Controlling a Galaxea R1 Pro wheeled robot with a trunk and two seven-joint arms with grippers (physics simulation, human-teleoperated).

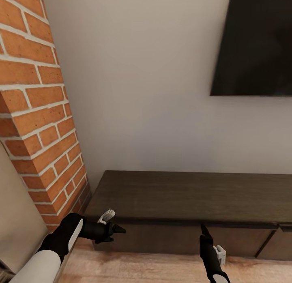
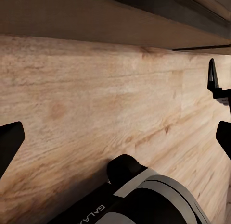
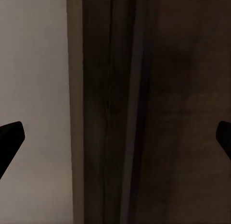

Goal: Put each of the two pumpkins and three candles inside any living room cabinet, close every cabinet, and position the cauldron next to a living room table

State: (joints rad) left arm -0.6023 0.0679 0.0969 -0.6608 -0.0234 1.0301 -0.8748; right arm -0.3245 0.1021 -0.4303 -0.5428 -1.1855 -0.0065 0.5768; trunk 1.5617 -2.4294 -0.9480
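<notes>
1. Long low dark-brown cabinet point(image 1: 190, 194) against the pale wall point(image 1: 142, 92), bare on top, its drawer fronts flush along the lower edge.
2. Red brick column point(image 1: 36, 125) to the left of the cabinet, corner of a dark screen point(image 1: 255, 43) on the wall above it, light wooden floor point(image 1: 154, 269) in front.
3. Left claw point(image 1: 117, 229) low before the cabinet's left end, pointed sideways toward the right arm; in the left wrist view, fingertips point(image 2: 8, 142) spread wide apart over floor planks point(image 2: 96, 113), holding nothing.
4. Right claw point(image 1: 203, 229) raised upright just before the front edge of the cabinet top, near its middle; in the right wrist view, dark fingertips point(image 3: 9, 137) at opposite edges, wide apart and empty, cabinet wood point(image 3: 159, 113) and pale wall point(image 3: 33, 89) beyond.
5. Right claw's dark tip point(image 2: 212, 80) seen from the left wrist camera, beside the cabinet base point(image 2: 96, 17).
</notes>
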